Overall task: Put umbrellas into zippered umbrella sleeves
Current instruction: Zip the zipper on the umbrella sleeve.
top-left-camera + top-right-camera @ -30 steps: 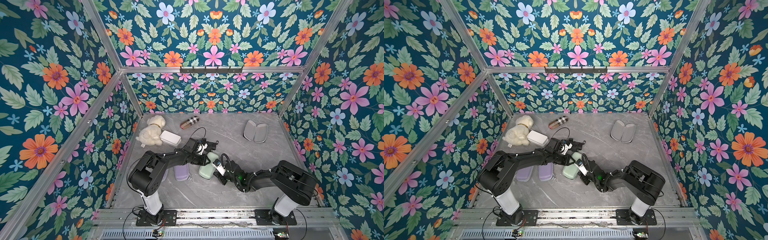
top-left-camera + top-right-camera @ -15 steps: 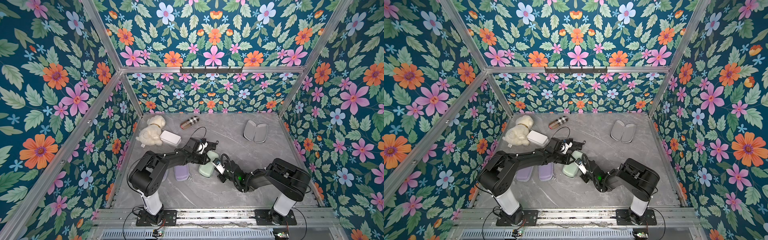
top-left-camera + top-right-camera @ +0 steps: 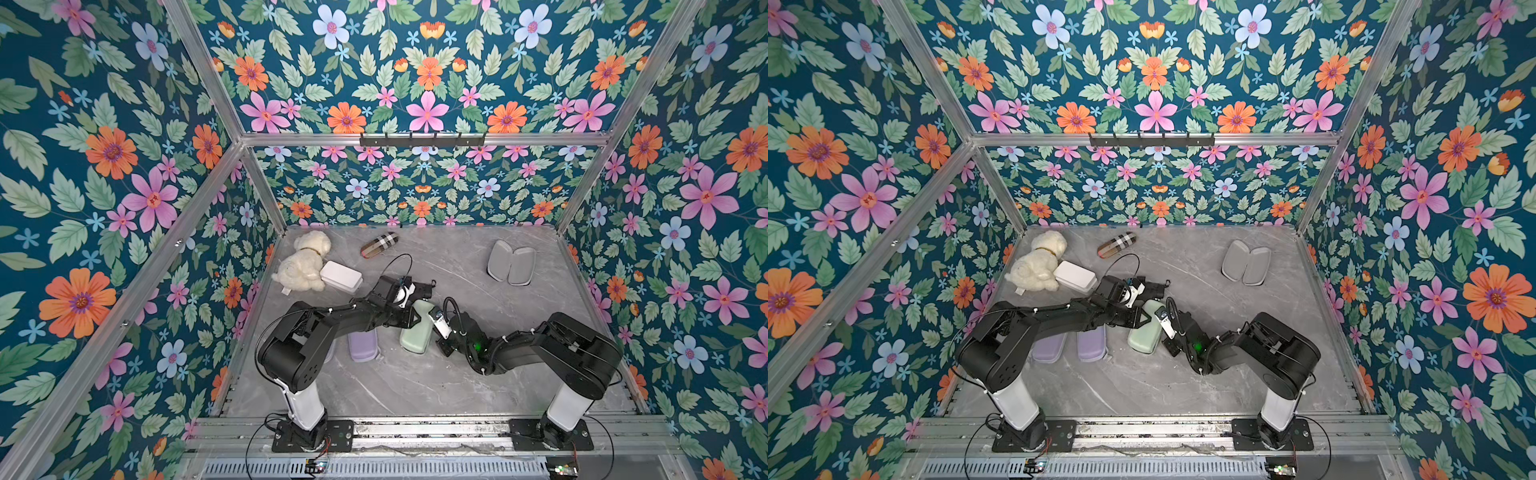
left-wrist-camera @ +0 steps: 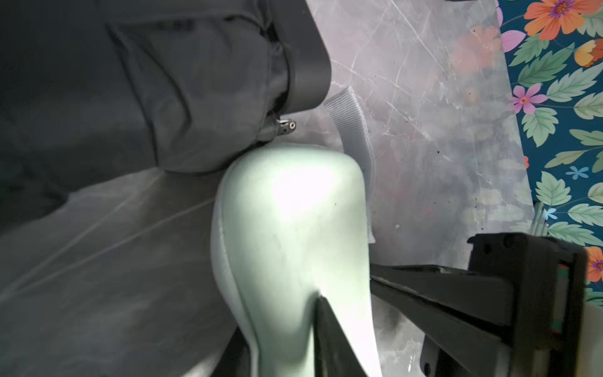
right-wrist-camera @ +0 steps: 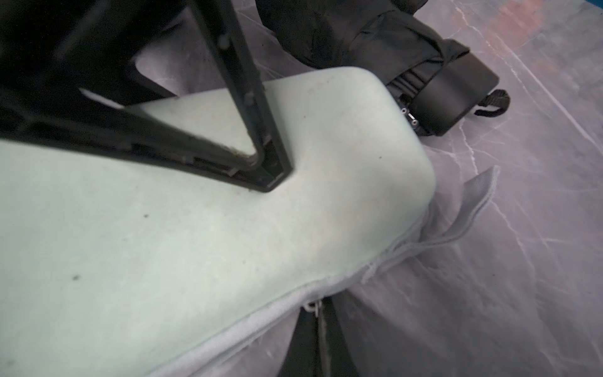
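Note:
The mint green sleeve (image 3: 417, 332) (image 3: 1145, 334) lies closed mid-table. My left gripper (image 4: 280, 320) is shut on its far end, one finger (image 5: 270, 176) pressing into the top shell. My right gripper (image 5: 321, 315) is shut at the sleeve's side seam, with the small zipper pull (image 5: 312, 306) at its fingertips. A black umbrella (image 3: 422, 289) (image 4: 163, 81) lies against the sleeve's far end. Two lavender sleeves (image 3: 1091, 345) (image 3: 1048, 347) lie closed under the left arm. An open sleeve with grey lining (image 3: 510, 264) sits at the back right. What the mint sleeve holds is hidden.
A white plush toy (image 3: 305, 262) and a white box (image 3: 340, 276) sit at the back left. A tan plaid capsule (image 3: 379, 245) lies near the back wall. Flowered walls enclose the grey marble table (image 3: 415, 386) on three sides.
My right gripper's jaws have come together at the mint sleeve's zip edge, and the right arm has shifted slightly. The left gripper keeps its hold on the sleeve.

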